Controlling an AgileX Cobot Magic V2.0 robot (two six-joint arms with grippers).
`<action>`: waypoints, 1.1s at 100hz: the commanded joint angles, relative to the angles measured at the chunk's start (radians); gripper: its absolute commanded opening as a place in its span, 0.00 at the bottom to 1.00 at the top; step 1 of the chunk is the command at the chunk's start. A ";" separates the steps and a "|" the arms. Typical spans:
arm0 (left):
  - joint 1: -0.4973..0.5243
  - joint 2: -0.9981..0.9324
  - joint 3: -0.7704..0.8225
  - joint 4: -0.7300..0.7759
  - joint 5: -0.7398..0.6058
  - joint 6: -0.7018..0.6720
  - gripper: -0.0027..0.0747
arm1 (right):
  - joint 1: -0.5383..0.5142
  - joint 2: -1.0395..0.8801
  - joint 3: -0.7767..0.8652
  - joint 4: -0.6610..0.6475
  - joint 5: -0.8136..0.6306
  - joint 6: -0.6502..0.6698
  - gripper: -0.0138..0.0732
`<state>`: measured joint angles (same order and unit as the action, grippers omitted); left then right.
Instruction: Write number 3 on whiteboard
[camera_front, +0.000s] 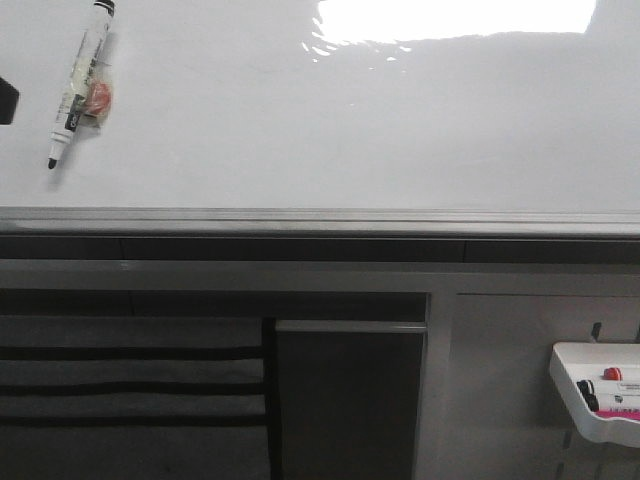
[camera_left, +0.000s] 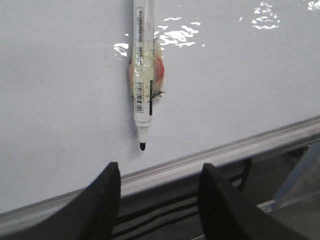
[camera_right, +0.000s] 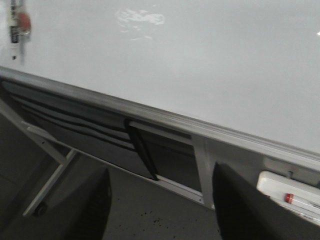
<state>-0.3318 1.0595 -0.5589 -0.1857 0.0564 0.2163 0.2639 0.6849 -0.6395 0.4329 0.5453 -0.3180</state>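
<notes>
The whiteboard (camera_front: 350, 130) is glossy white with glare at its top and a grey edge rail (camera_front: 320, 218) along its bottom. No number 3 shows on it. A white marker (camera_front: 80, 80) with a bare black tip clings to the board at the upper left, tip down, over a reddish patch. In the left wrist view my left gripper (camera_left: 160, 167) is open and empty just below the marker (camera_left: 142, 75), fingertips level with the rail. My right gripper (camera_right: 161, 170) is open and empty, below the board (camera_right: 200, 65). Only the tip of my left gripper shows in the front view, at the left edge.
A small white marker tray (camera_front: 600, 390) with a red-capped marker hangs at the lower right, close to my right gripper's finger in the right wrist view (camera_right: 290, 192). Dark panels and a metal frame (camera_front: 350, 400) lie under the rail.
</notes>
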 joint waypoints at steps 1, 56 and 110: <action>-0.007 0.064 -0.060 0.019 -0.142 -0.001 0.44 | 0.051 0.009 -0.038 0.023 -0.068 -0.020 0.62; -0.004 0.345 -0.226 0.137 -0.184 -0.001 0.44 | 0.102 0.009 -0.038 0.023 -0.060 -0.020 0.62; -0.004 0.345 -0.226 0.142 -0.222 -0.001 0.03 | 0.102 0.009 -0.038 0.023 -0.060 -0.020 0.62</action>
<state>-0.3318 1.4308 -0.7505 -0.0439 -0.0895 0.2163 0.3639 0.6912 -0.6391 0.4360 0.5453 -0.3241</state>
